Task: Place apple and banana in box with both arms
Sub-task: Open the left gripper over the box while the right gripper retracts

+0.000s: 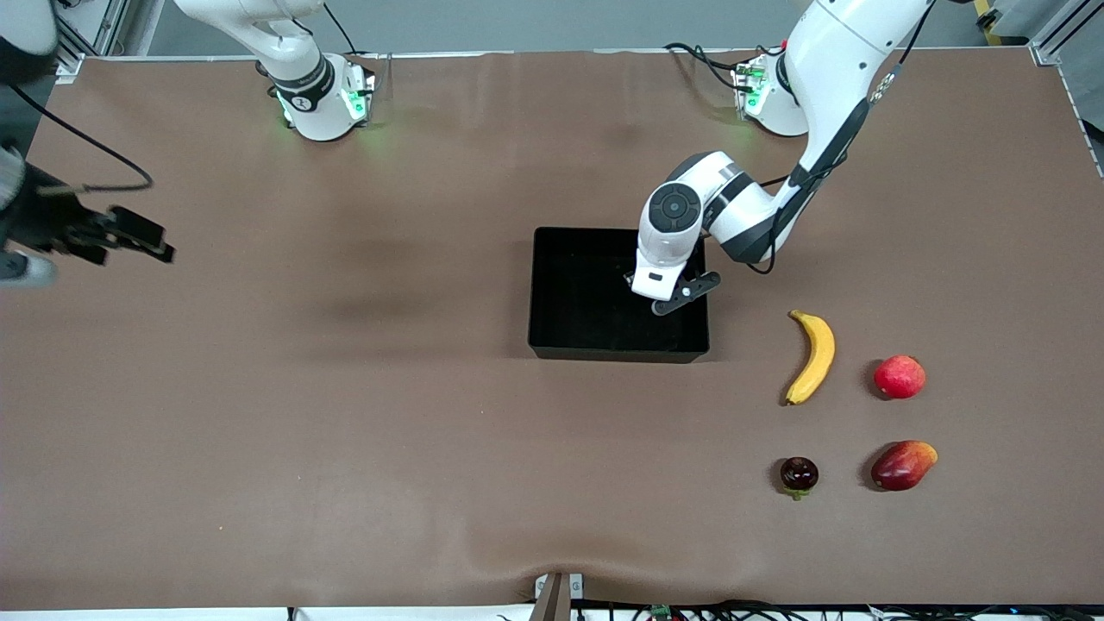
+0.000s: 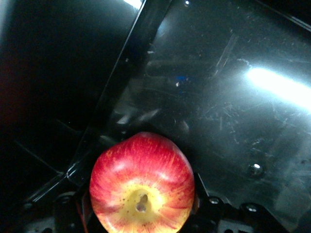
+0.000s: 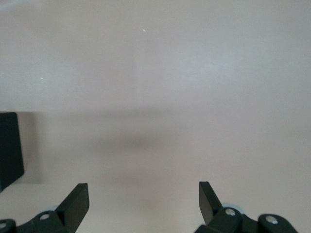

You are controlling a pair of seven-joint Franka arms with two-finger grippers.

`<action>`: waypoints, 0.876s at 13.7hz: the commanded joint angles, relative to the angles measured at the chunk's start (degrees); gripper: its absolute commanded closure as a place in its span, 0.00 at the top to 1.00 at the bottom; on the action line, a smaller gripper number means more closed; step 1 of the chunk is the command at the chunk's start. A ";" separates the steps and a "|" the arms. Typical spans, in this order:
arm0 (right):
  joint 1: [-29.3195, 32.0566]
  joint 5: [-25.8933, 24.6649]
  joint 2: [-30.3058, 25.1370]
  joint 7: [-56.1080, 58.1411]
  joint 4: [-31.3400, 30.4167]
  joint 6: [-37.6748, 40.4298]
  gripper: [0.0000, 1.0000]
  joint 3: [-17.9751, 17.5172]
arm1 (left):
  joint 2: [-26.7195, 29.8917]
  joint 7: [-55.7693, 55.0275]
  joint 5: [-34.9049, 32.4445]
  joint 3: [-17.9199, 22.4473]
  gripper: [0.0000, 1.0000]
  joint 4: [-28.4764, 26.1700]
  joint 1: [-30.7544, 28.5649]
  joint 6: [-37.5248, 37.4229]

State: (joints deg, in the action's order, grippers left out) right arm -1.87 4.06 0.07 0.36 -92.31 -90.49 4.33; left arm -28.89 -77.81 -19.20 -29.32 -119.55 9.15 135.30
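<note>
Red, yellow-streaked apple [image 2: 142, 182]; glossy black box [image 1: 569, 293]; yellow banana [image 1: 813, 355].

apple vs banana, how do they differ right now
The apple is held in the left claw over the box; the banana lies on the table, farther from the left arm's end than the box. The apple is round and red-yellow; the banana is long, curved and yellow. Neither rests in the box yet.
</note>
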 commanded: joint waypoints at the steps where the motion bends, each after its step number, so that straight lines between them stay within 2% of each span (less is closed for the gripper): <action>1: 2.65 -1.87 -1.65 -0.45 1.41 3.80 1.00 -2.22 | -0.99 -3.49 -1.98 -0.03 0.44 0.63 0.25 1.90; 2: 2.31 -1.95 -1.74 -0.62 2.21 5.31 1.00 -2.22 | -0.90 -3.49 -2.07 -0.03 0.99 0.72 0.16 1.90; 5: 2.31 -1.95 -1.65 -0.62 5.11 9.35 1.00 -2.05 | 0.59 -3.66 -2.07 -0.12 1.00 2.38 -0.19 0.93; 7: 2.57 -1.87 -1.48 -0.71 5.38 11.90 1.00 -1.87 | 2.34 -3.58 -1.89 -0.21 1.00 4.49 -0.36 -2.48; 12: 2.31 -2.04 -1.04 -0.01 6.88 10.51 1.00 -1.96 | 3.76 -1.66 -1.19 -0.38 1.00 17.22 -0.63 -18.46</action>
State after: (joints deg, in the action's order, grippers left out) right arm -0.40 2.94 -1.27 0.28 -87.05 -80.32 3.50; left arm -25.67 -79.14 -19.28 -29.32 -107.00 8.74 122.71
